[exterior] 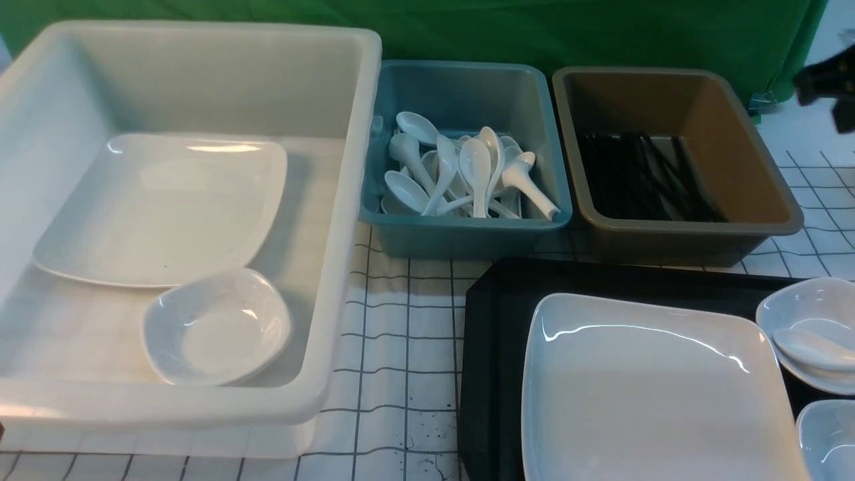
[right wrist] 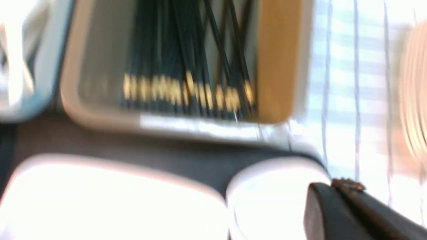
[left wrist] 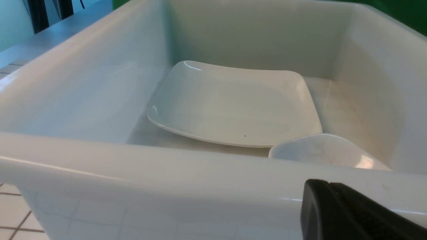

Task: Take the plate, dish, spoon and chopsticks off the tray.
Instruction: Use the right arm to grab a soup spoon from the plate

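Looking far left, white tub (exterior: pixel 347 200): you find it on the checked cloth (exterior: pixel 401 347). A speckled plate (exterior: pixel 160 207) lies flat on its floor, and a small bowl (exterior: pixel 217 327) sits at that plate's near edge.
Left gripper (left wrist: pixel 328 188): you see it only in its own wrist view, outside the white tub's near wall. Its black fingers are pressed together with nothing between them.
Teal tub (exterior: pixel 461 240): just right of the white tub, it holds a heap of loose spoons (exterior: pixel 474 174).
Brown tub (exterior: pixel 668 244): just beside the teal tub. The chopsticks (exterior: pixel 641 177) lie bundled on its floor, gold-banded ends toward the tray.
Tray (exterior: pixel 494 321): you see it in front of the two smaller tubs, its far rim near the brown tub.
Plate (exterior: pixel 654 394): flat on the tray, covering most of the part in view.
Dish (exterior: pixel 795 314): on the tray at the plate's far right corner, cut off by the frame.
Spoon (exterior: pixel 811 347): lying inside the dish.
Second dish (exterior: pixel 828 437): on the tray, just beside the plate's right edge.
Right gripper (right wrist: pixel 335 191): raised at far right, past the brown tub and blurred. Its fingers are closed and empty.
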Robot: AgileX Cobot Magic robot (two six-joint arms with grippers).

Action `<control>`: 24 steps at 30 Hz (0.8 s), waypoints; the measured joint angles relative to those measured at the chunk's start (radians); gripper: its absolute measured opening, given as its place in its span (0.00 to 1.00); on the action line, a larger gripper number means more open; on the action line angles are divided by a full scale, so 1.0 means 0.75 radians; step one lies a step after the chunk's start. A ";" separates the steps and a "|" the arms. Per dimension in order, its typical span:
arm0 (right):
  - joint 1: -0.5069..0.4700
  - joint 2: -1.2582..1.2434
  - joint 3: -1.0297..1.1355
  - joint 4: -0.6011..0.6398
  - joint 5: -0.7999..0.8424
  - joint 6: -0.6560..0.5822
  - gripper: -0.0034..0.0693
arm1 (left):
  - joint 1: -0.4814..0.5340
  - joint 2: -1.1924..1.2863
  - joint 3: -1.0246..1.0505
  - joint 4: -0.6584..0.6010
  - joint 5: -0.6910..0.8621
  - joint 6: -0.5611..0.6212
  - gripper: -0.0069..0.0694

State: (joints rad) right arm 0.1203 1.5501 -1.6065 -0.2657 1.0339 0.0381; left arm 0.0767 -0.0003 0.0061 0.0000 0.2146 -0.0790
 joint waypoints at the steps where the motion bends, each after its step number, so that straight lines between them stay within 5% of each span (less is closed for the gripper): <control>1: -0.007 -0.037 0.013 0.000 0.050 0.009 0.10 | 0.000 0.000 0.000 0.000 0.000 0.000 0.10; 12: -0.101 -0.245 0.488 -0.110 0.084 0.162 0.10 | 0.000 0.000 0.000 0.000 0.000 0.001 0.10; 16: -0.259 -0.250 0.714 -0.139 0.020 0.220 0.09 | 0.000 0.000 0.000 0.000 0.000 0.001 0.10; 19: -0.499 -0.212 0.835 -0.098 -0.179 0.294 0.09 | 0.000 0.000 0.000 0.000 0.000 0.001 0.10; 24: -0.831 -0.098 0.855 0.293 -0.459 0.270 0.09 | 0.000 0.000 0.000 0.000 0.000 0.000 0.10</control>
State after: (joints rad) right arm -0.5026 1.4767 -0.9653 -0.0461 0.6896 0.2404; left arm 0.0767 -0.0003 0.0061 0.0000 0.2146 -0.0793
